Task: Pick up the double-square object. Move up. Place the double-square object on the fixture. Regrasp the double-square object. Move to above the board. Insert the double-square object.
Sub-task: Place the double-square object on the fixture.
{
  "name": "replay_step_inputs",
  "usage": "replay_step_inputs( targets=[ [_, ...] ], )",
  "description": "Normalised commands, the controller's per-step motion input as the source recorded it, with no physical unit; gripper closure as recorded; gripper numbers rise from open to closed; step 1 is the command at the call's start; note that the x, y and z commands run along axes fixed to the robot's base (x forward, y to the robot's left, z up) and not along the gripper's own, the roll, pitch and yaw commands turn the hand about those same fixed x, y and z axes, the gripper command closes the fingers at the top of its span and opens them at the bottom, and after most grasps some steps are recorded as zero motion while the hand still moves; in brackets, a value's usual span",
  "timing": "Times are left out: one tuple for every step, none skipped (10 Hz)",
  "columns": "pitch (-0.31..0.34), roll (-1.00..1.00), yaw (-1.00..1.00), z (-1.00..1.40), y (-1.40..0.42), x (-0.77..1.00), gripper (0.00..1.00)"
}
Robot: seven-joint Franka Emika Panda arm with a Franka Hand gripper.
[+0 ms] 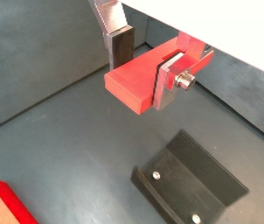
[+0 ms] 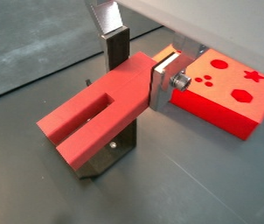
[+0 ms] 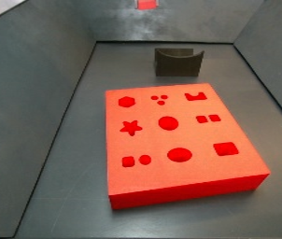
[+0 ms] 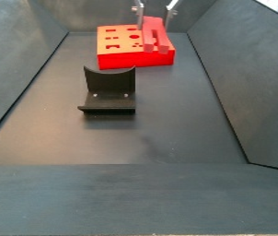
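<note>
In a side view the small dark grey fixture with a U-shaped notch [image 4: 107, 90] is standing at about nine o'clock from the middle of the dark floor, and nothing is lying on it. The large flat bright red board with many shaped recesses [image 4: 121, 48] is lying well beyond it, toward twelve o'clock. Further right, at about one o'clock, the gripper [image 4: 156, 18] is hanging in the air near the fixture, short of the board. In both wrist views its flat silver fingers [image 1: 166, 81] are closing on the small red elongated double-square object [image 2: 97, 107], so the pincer is only as wide as the block, with the dark pads pressing its two sides. The block is raised clear of the floor and touching nothing but the fingers; its long slotted body is sticking out from the jaws. I am judging that the step in hand is moving the block to the dark fixture, with the regrasp still to come. The next move is calling for lining the block up over the dark fixture and turning it to the same direction, then lowering straight and slowly.
</note>
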Motion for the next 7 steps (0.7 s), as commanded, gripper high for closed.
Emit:
replay_step_inputs(
  targets=[
    [0.120, -1.00, -0.11, 0.04, -0.01, 1.00, 1.00],
    [0.126, -1.00, -0.12, 0.03, 0.00, 1.00, 1.00],
    [0.130, -1.00, -0.12, 0.01, 0.02, 1.00, 1.00],
    [0.130, -1.00, -0.12, 0.00, 0.03, 1.00, 1.00],
    [0.127, -1.00, -0.13, -0.01, 0.04, 1.00, 1.00],
    [0.125, -1.00, -0.14, -0.02, 0.05, 1.00, 1.00],
    [0.123, -1.00, -0.15, -0.02, 0.05, 0.94, 1.00]
  ],
)
